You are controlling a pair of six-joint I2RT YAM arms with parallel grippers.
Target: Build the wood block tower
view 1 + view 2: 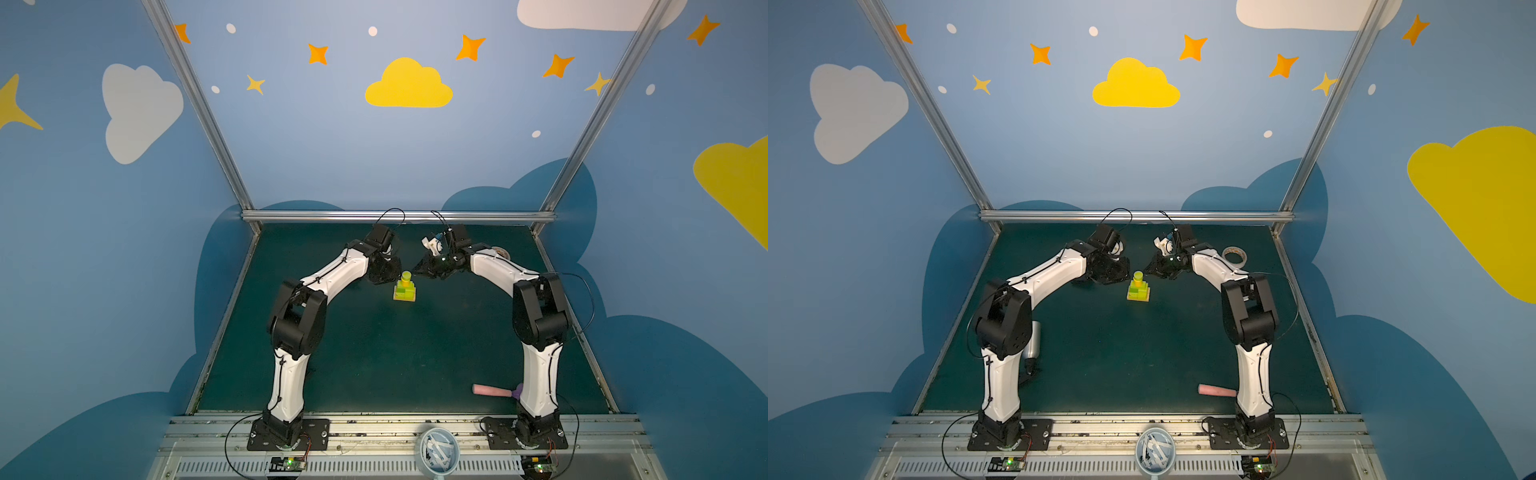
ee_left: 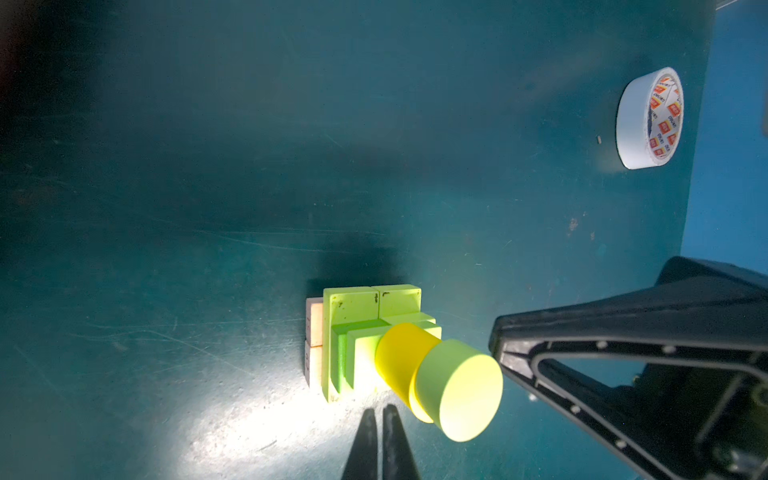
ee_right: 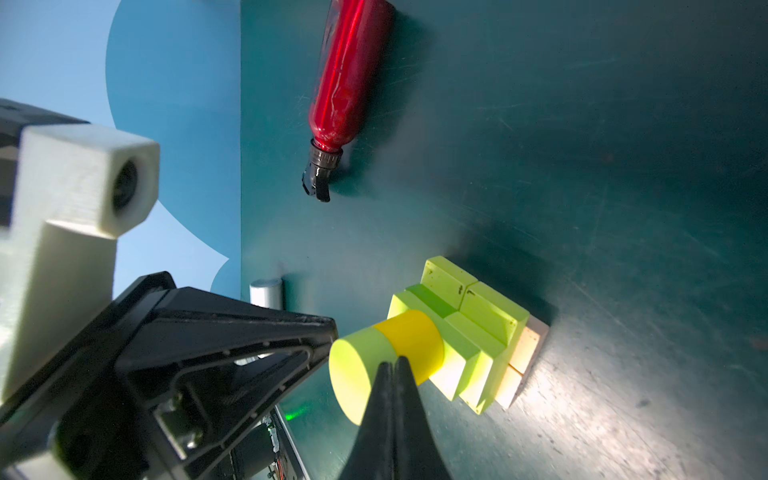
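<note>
Right gripper (image 3: 392, 362), pressed shut and empty, sits just beside the lime cylinder (image 3: 357, 378) topping the tower (image 1: 404, 291), which stands mid-tabletop (image 1: 374, 353). Left gripper (image 2: 379, 409), likewise closed on nothing, flanks the opposite side. Whether either touches the tower is unclear. Tape roll (image 2: 648, 118) lies well apart.

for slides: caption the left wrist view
Wood block tower topped by lime cylinder, left hand and right hand shut alongside, tape roll beyond

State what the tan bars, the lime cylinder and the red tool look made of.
Tan bars: probably bare pale wood, matt. Lime cylinder: likely painted wood, with flat, even colour. Red tool: glossy, bright highlights; plastic or lacquered metal, unclear.
</note>
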